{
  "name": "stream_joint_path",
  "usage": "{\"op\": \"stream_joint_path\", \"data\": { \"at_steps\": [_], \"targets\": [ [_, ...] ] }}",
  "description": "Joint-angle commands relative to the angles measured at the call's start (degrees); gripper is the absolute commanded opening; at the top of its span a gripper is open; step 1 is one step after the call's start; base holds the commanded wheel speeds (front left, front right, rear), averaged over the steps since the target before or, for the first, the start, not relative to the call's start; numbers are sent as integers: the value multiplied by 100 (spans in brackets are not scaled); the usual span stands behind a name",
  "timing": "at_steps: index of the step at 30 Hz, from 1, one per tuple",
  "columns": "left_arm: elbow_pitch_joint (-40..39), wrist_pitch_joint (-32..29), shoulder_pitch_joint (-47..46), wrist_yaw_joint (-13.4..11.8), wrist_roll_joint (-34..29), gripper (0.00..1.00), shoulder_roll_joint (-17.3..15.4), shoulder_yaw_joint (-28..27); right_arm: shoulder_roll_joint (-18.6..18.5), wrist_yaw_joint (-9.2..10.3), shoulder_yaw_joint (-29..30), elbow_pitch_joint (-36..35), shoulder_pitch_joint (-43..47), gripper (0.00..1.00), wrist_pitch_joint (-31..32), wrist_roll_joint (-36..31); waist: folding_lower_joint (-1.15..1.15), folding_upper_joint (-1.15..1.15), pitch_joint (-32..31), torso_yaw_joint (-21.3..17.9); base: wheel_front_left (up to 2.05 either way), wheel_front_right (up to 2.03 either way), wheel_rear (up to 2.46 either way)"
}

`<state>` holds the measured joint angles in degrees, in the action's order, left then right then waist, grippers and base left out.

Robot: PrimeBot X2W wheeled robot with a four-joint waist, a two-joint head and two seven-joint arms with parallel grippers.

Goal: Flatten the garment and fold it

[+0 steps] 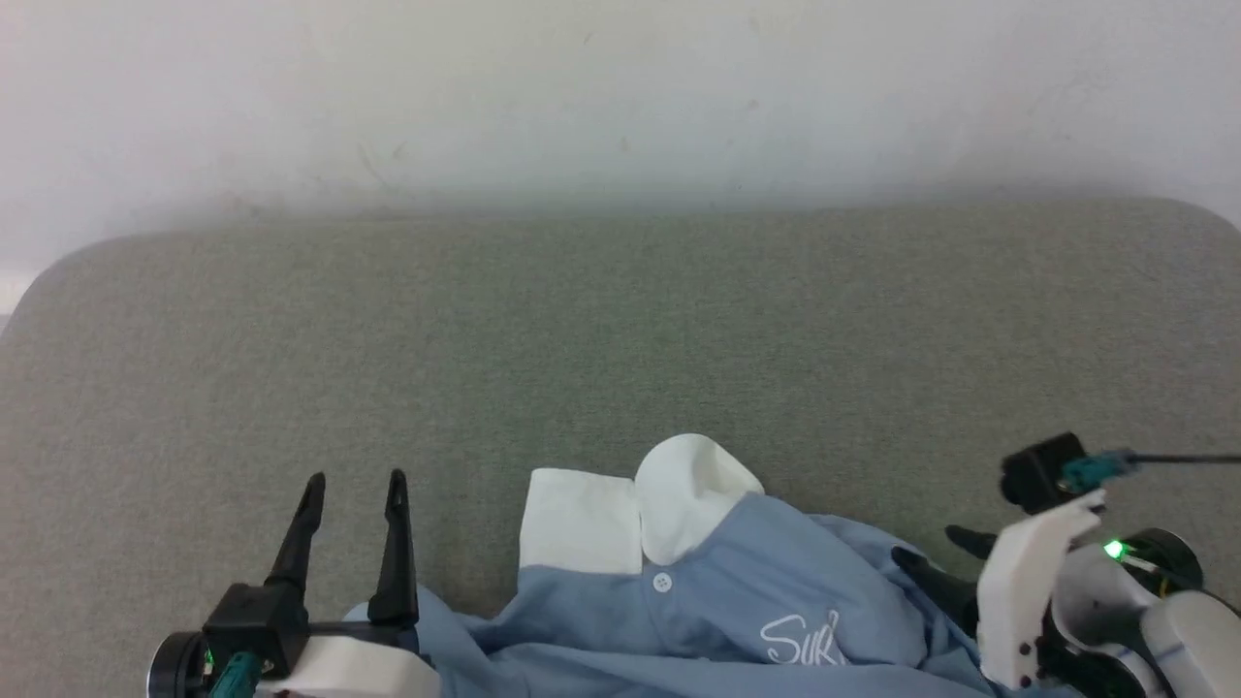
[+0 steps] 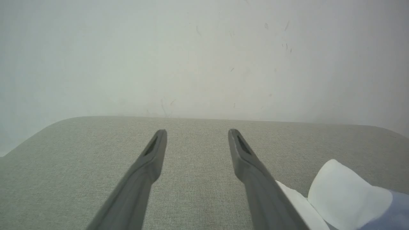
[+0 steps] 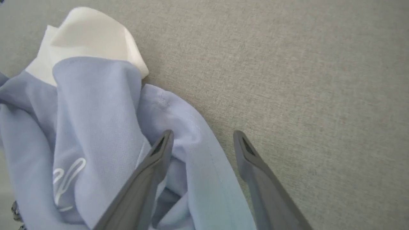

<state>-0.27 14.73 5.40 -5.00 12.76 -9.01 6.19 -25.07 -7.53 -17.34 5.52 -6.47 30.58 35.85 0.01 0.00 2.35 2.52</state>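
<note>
R claw (image 3: 204, 134) wide, nothing held, poised over a fold of the shirt (image 1: 698, 591); L claw (image 2: 197, 131) wide too. Shirt's bunched at near edge of cushion (image 1: 620, 339). Risk imo: I pinch two layers, or a tug drags it off that edge.

A grey-green woven fabric surface (image 1: 620, 339) spreads wide across the scene, its two far corners rounded. Behind its far edge rises a plain white wall (image 1: 620, 87), meeting the surface along a soft, shadowed line. Faint dark scuffs (image 2: 286, 25) and small specks mark the wall's paint
</note>
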Motion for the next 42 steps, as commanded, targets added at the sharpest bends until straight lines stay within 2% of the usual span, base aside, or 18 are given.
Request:
{"op": "stream_joint_path", "data": {
  "at_steps": [1, 7, 8, 9, 10, 13, 16, 20, 24, 27, 30, 34, 38, 39, 40, 41, 42],
  "targets": [
    [17, 27, -97, 34, -68, 100, 42, 8, -40, 4, -162, 155, -170, 100, 45, 68, -1, 0, 121, 136, 0, 0, 0],
    [86, 27, -188, 87, -114, 100, 148, 6, -188, 4, -1345, 1425, -868, 100, 765, 599, -1, 0, 209, 288, 0, 0, 0],
    [100, 27, -194, 98, -119, 100, 161, 0, -211, 4, -1492, 1546, -932, 47, 896, 689, -1, 0, 206, 297, 0, 0, 0],
    [111, 27, -195, 107, -124, 100, 171, -12, -207, 4, -1584, 1621, -983, 15, 989, 825, -1, 0, 194, 298, 0, 0, 0],
    [120, 27, -184, 111, -130, 100, 178, -31, -222, 4, -1680, 1637, -1046, 0, 1035, 917, -1, 0, 167, 285, 0, 0, 0],
    [149, 27, -135, 121, -159, 100, 187, -82, -395, 4, -1764, 1405, -1333, 0, 548, 942, -1, 0, 80, 203, 0, 0, 0],
    [166, 27, -88, 161, -181, 100, 180, -125, -569, 4, -1382, 1173, -1605, 0, -413, 698, -1, 0, -40, 63, 0, 0, 0],
    [186, 27, -14, 224, -209, 100, 178, -134, -636, 4, -305, 921, -1470, 0, -1281, 371, -1, 0, -194, -125, 0, 0, 0],
    [201, 27, 37, 254, -241, 100, 186, -133, -522, 4, 1278, 778, -521, 0, -1556, 6, -1, 0, -252, -263, 0, 0, 0],
    [191, 27, 88, 259, -252, 100, 194, -152, -105, 4, 2490, 713, 552, 0, -1456, -220, -1, 0, -246, -341, 0, 0, 0],
    [205, 27, 124, 282, -255, 100, 194, -169, 543, 4, 3366, 603, 1576, 0, -1241, -346, -1, 0, -226, -380, 0, 0, 0],
    [283, 27, 147, 320, -241, 100, 185, -199, 1392, 4, 4105, 492, 2594, 0, -852, -406, -1, 0, -273, -374, 0, 0, 0],
    [373, 27, 202, 344, -242, 100, 187, -217, 1912, 4, 4513, 341, 3212, 0, -255, -634, -1, 0, -392, -377, 0, 0, 0],
    [384, 27, 205, 350, -244, 100, 190, -216, 1985, 4, 4588, 284, 3301, 13, -127, -664, -1, 0, -397, -375, 0, 0, 0],
    [390, 27, 206, 354, -244, 100, 195, -218, 2030, 4, 4621, 186, 3357, 73, -61, -706, -1, 0, -402, -377, 0, 0, 0],
    [392, 27, 212, 354, -243, 100, 205, -219, 2060, 4, 4661, 49, 3366, 100, -101, -749, -1, 0, -402, -383, 0, 0, 0],
    [398, 27, 224, 354, -242, 100, 219, -215, 2086, 4, 4682, -88, 3338, 100, -164, -762, -1, 0, -399, -391, 0, 0, 0]
  ]
}}
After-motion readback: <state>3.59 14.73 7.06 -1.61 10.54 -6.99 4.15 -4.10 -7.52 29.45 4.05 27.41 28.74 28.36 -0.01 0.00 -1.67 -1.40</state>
